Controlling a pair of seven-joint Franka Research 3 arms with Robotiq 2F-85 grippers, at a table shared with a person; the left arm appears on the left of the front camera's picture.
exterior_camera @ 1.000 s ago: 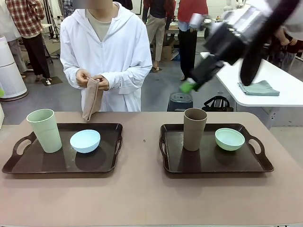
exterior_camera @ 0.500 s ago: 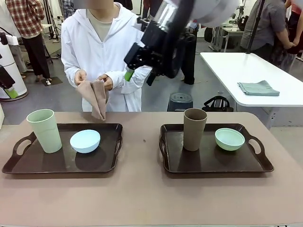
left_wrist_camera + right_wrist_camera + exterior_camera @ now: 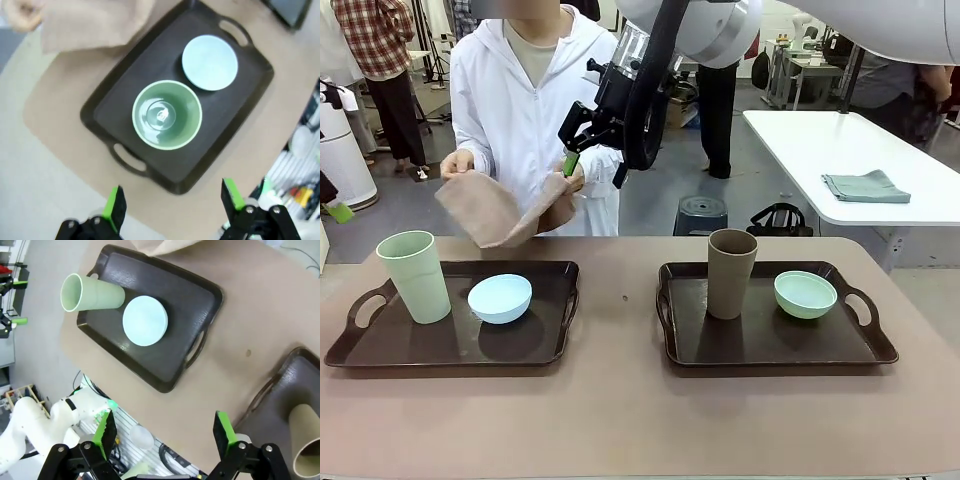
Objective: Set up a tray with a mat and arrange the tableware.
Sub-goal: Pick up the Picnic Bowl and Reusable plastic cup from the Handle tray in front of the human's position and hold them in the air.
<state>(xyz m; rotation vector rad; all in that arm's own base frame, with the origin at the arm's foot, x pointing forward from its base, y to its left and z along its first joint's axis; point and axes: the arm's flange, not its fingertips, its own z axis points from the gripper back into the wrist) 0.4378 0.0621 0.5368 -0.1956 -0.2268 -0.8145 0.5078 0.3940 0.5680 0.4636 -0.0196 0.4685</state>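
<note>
bright even light, left wrist view blurred.

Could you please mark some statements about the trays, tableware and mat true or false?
1. The pale green cup stands upright on the left tray beside the light blue bowl. True.
2. The brown cup lies on its side. False: it stands upright on the right tray.
3. The person holds the mat in the air, on neither tray. True.
4. The right claw is shut on the mint green bowl. False: it is open and empty; the bowl sits on the right tray.
</note>
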